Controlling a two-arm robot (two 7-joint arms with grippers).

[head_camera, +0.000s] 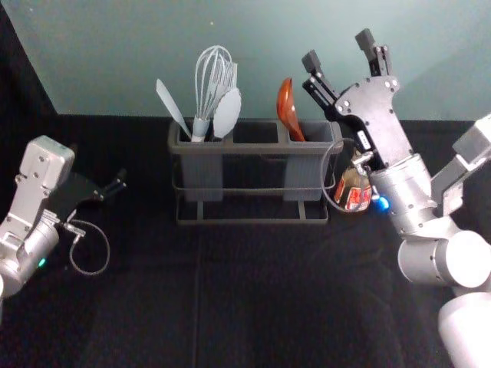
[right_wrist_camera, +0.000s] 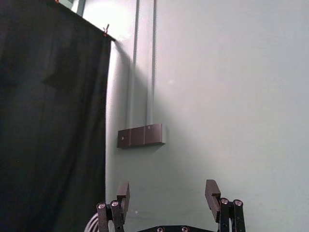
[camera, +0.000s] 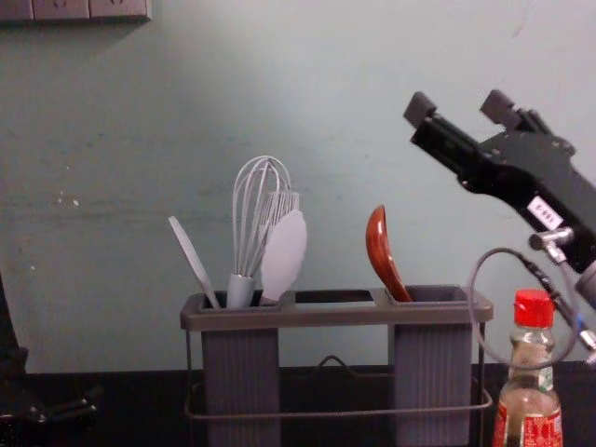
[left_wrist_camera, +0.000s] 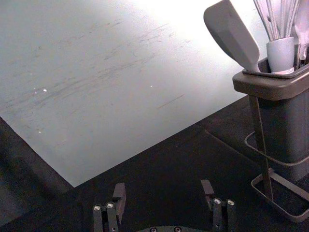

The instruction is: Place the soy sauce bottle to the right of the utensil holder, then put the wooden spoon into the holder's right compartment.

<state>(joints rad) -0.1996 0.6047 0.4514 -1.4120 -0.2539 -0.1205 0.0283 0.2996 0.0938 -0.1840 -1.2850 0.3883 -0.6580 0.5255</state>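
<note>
Spoon [camera: 382, 247]: its handle is hidden from you inside the holder [camera: 335, 317].
Bottle [camera: 529, 400]: your chest view cuts off its base.
Whisk [camera: 240, 291]: you can't see its lower end.

A pale grey-green wall [head_camera: 268, 46] is fronted by black cloth [head_camera: 253, 299] across the lower head view; in the chest view's upper left corner, a brown rectangular socket block [camera: 74, 8] is mounted.
</note>
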